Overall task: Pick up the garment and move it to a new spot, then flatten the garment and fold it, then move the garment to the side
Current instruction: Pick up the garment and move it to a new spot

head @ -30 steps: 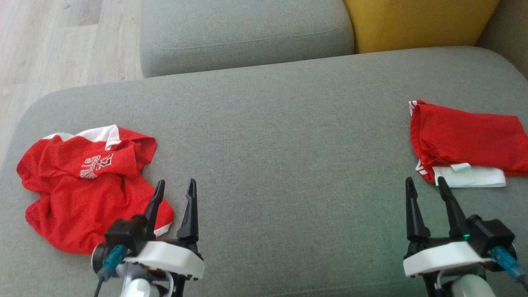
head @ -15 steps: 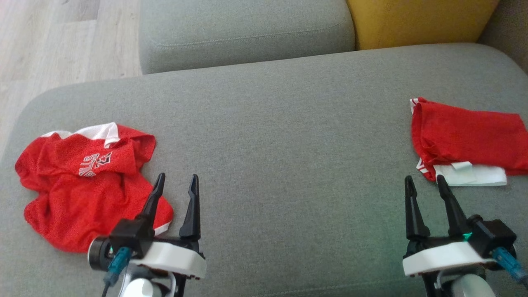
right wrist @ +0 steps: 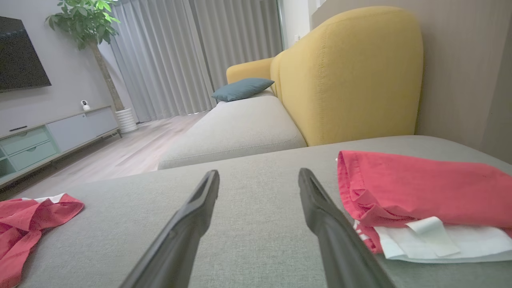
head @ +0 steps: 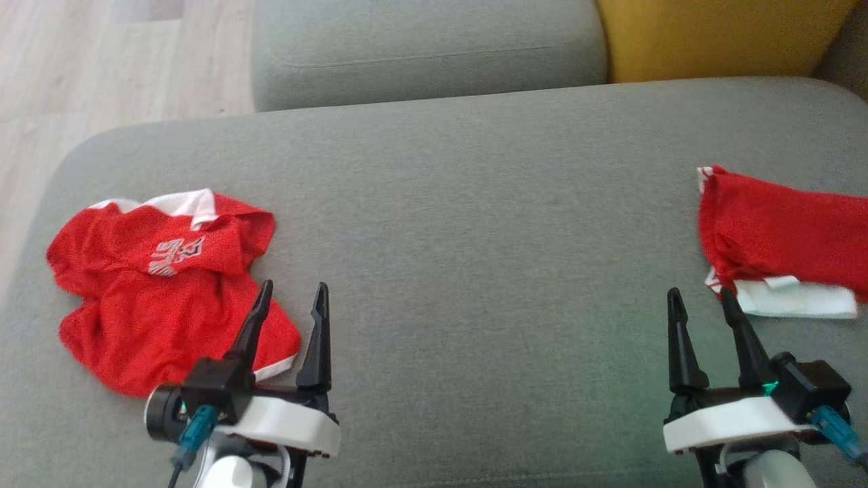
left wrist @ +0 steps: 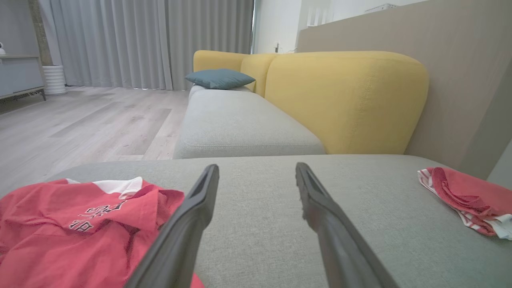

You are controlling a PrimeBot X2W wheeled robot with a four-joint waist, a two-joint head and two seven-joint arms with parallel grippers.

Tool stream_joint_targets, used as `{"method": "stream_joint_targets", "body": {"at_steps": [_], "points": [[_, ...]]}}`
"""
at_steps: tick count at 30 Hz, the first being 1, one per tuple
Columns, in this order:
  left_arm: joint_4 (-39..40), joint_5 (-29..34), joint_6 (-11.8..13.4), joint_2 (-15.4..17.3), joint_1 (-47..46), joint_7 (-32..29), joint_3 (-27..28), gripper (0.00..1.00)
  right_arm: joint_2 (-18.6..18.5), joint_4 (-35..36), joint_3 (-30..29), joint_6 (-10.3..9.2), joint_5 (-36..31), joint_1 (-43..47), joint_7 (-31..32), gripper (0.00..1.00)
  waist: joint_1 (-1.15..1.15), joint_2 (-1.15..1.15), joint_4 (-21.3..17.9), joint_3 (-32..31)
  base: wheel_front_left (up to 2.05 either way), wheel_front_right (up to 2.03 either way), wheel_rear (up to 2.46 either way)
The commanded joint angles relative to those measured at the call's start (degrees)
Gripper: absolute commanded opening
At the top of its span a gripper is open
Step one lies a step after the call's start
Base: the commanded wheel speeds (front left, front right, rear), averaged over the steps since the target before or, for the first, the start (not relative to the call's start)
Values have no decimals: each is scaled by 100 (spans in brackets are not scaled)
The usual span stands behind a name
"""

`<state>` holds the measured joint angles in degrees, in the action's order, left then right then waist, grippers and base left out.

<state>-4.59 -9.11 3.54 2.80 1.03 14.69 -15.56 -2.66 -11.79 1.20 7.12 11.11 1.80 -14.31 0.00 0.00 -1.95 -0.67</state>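
A crumpled red garment (head: 156, 291) with a white collar and white lettering lies at the left end of the grey sofa seat (head: 475, 224). My left gripper (head: 291, 291) hovers open at its right edge, one finger over the hem, nothing between the fingers. In the left wrist view the garment (left wrist: 80, 224) lies left of the open gripper (left wrist: 256, 170). My right gripper (head: 698, 298) stands open and empty just left of a folded red garment (head: 780, 237) with white trim. The right wrist view shows that gripper (right wrist: 258, 174) open beside the folded piece (right wrist: 420, 188).
A second grey seat cushion (head: 420, 47) and a yellow backrest (head: 712, 34) lie beyond the seat. Wooden floor (head: 102, 61) shows past the seat's left edge. A wide stretch of bare grey fabric runs between the two garments.
The whole head picture has shifted a little to the right, so the camera has turned. Both grippers stay open and the garments lie as before.
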Motion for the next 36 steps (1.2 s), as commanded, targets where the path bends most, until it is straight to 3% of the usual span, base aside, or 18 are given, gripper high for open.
{"method": "stream_joint_targets", "body": {"at_steps": [1,21,28,36], "points": [[166,22,29,8,-230,31,243,100,-22,168,141,36,48,-219,-69,100,0,0,166,3,0,0,0],[61,-65,0,8,-257,31,747,100,-21,-75,769,36,286,-261,-69,100,0,0,2016,-12,0,0,0],[64,-76,3,8,-268,31,834,100,-21,-121,823,36,297,-325,-69,100,0,0,2287,77,0,0,0],[74,-76,-16,8,-303,31,948,100,-21,-161,862,36,314,-384,-69,100,0,0,2303,173,0,0,0]]}}
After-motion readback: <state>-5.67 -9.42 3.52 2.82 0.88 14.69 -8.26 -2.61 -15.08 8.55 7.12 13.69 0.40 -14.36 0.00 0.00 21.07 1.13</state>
